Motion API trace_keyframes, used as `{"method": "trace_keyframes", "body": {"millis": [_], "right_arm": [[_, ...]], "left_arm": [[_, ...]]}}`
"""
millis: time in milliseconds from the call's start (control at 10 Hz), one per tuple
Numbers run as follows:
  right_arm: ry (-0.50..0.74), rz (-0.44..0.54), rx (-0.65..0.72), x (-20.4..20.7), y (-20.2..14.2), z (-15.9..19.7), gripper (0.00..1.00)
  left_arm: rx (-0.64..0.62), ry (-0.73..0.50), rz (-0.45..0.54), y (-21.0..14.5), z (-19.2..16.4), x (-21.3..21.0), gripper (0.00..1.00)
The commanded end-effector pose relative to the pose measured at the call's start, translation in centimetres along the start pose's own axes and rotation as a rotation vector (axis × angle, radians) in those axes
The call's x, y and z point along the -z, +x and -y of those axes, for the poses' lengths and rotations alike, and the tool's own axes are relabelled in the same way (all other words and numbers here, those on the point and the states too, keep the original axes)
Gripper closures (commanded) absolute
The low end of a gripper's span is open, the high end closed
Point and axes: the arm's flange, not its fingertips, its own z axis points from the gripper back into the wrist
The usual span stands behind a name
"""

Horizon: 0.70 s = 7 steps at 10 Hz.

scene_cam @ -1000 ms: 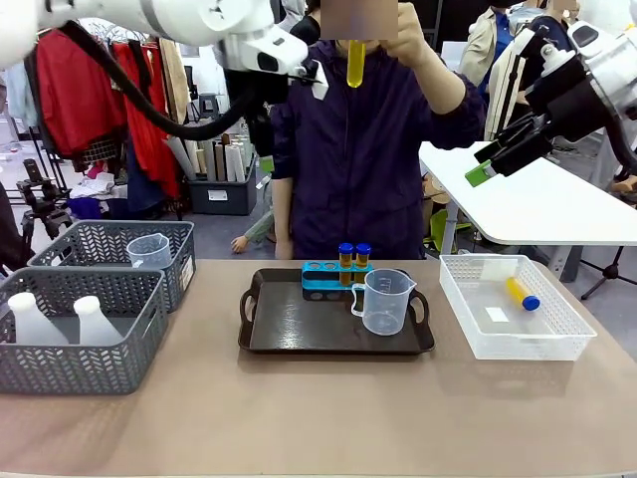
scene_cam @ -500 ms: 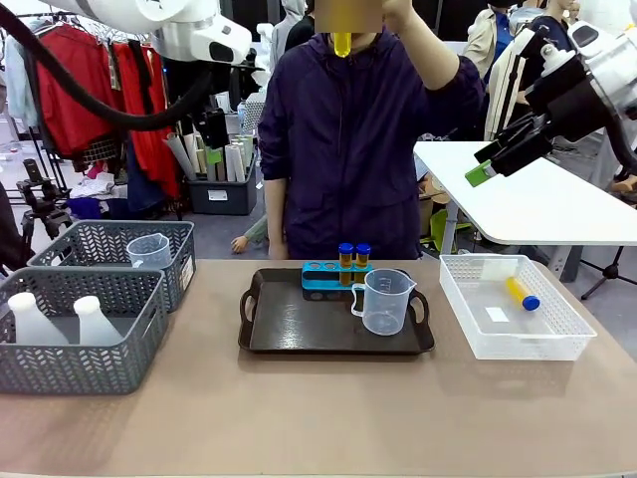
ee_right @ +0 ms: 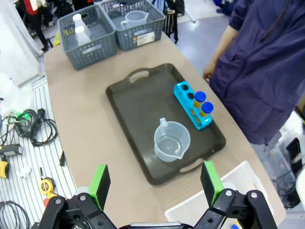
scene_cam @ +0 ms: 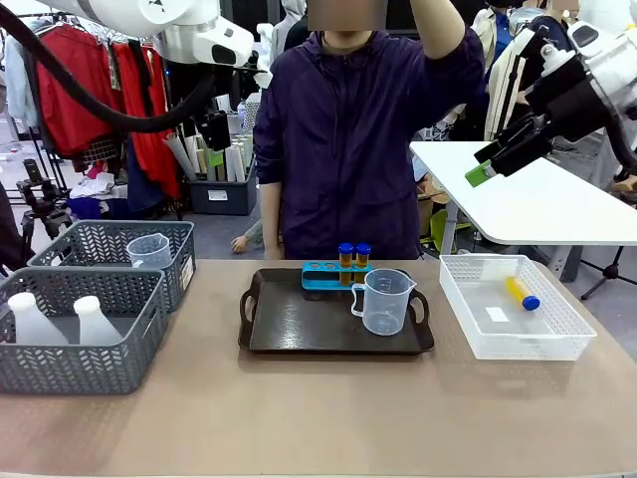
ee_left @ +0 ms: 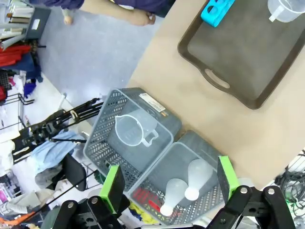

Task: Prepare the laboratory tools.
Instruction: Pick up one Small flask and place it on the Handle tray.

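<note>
The left arm reaches in high from the left. Its left hand points downward, green-padded fingers spread wide with nothing between them. The right arm is raised at the right, its right hand angled down and inward, jaws likewise wide apart and empty.

The beaker is clear glossy plastic, the tray dark and matt, the baskets grey perforated plastic.
</note>
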Motion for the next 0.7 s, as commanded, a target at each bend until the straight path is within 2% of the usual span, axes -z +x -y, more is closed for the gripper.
{"method": "trace_keyframes", "body": {"millis": [0,300,500,600], "right_arm": [[0.002,0.009,-0.003,0.0,0.1,0.0,0.00],[0.002,0.009,-0.003,0.0,0.1,0.0,0.00],[0.002,0.009,-0.003,0.0,0.1,0.0,0.00],[0.002,0.009,-0.003,0.0,0.1,0.0,0.00]], "left_arm": [[-0.001,-0.042,-0.046,-0.8,0.8,0.5,0.00],[-0.146,-0.072,-0.103,-7.1,0.2,0.9,0.00],[-0.228,-0.028,-0.142,-11.6,-1.5,1.5,0.00],[-0.308,-0.032,-0.163,-14.1,-2.8,2.0,0.00]]}}
